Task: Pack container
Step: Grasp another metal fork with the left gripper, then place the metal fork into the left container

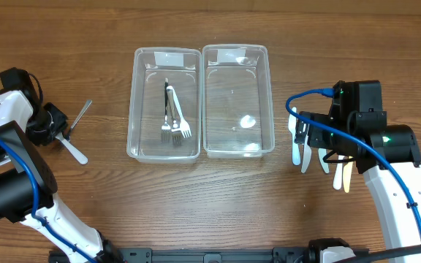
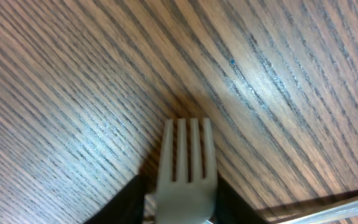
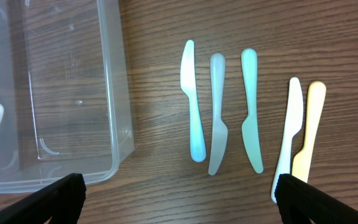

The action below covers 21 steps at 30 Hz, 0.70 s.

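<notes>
The left jaws (image 2: 182, 200) close on a white fork (image 2: 185, 158) from both sides, and its prongs poke out over the bench (image 1: 210, 212). A grey fork (image 1: 82, 113) lies just beside it. The right jaws (image 3: 179, 202) are wide apart and hold nothing. They hang over five knives (image 3: 218, 112) that lie in a row on the bench. Two clear boxes sit side by side in the middle. The left box (image 1: 132, 109) has forks (image 1: 174, 124) in it, and the right box (image 1: 270, 95) is near the knives
</notes>
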Each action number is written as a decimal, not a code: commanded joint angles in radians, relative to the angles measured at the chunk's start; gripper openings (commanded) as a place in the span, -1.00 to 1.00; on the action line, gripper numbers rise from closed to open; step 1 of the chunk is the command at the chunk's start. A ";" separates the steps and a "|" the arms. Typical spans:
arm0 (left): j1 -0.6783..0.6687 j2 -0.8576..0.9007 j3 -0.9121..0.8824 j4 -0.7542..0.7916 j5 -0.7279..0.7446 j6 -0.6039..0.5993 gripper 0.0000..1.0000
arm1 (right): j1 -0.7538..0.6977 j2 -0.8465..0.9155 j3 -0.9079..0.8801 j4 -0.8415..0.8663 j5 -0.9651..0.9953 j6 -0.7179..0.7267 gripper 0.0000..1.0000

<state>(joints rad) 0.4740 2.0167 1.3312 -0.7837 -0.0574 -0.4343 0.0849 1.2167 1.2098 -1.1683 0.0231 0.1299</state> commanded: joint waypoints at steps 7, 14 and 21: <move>0.010 0.043 -0.008 0.011 -0.031 0.072 -0.83 | -0.002 -0.001 0.029 0.003 -0.002 -0.004 1.00; -0.003 0.018 0.069 -0.060 -0.027 0.138 -0.92 | -0.002 -0.001 0.029 0.008 -0.002 -0.004 1.00; -0.121 -0.256 0.184 -0.180 -0.018 0.186 -0.92 | -0.002 -0.001 0.029 0.041 -0.002 -0.004 1.00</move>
<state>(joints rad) 0.4252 1.9533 1.4437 -0.9321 -0.0776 -0.2955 0.0853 1.2167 1.2098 -1.1378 0.0231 0.1299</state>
